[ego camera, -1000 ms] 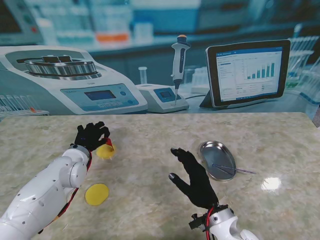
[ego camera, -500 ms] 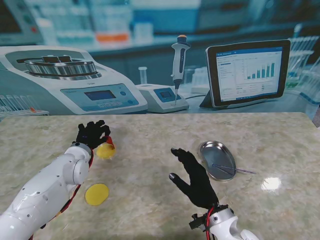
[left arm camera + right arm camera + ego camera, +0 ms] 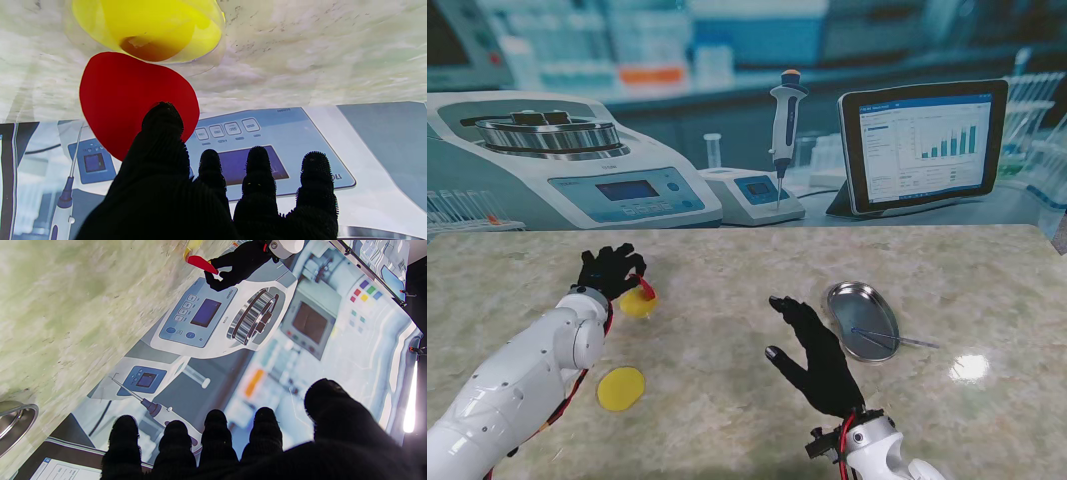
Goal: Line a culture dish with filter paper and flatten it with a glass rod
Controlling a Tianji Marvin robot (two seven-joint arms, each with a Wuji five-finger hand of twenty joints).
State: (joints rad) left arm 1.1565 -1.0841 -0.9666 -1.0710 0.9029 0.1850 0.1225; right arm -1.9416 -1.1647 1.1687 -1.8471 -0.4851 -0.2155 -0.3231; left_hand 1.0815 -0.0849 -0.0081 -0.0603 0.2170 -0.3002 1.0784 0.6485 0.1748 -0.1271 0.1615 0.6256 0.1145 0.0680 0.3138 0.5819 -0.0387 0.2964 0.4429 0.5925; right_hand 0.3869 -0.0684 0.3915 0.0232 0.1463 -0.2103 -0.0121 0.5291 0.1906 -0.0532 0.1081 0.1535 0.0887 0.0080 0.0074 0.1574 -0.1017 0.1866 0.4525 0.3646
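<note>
Stand view counts two yellow discs [image 3: 620, 387] on the surface [image 3: 727, 270], one steel tray [image 3: 863, 318] with one rod [image 3: 897, 340]; left robot hand [image 3: 610, 270] pinches red paper [image 3: 133, 100] by the far disc [image 3: 637, 303], right robot hand [image 3: 819, 360] spread, holding nothing.

Glossy marbled table [image 3: 727, 400], shiny metal tray [image 3: 842, 296], matt red paper disc [image 3: 126, 96], black knit-textured fingers [image 3: 163, 123].

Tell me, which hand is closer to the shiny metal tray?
The right hand. It hovers open just left of the tray, not touching. The left hand is far across the table, holding a red disc.
</note>
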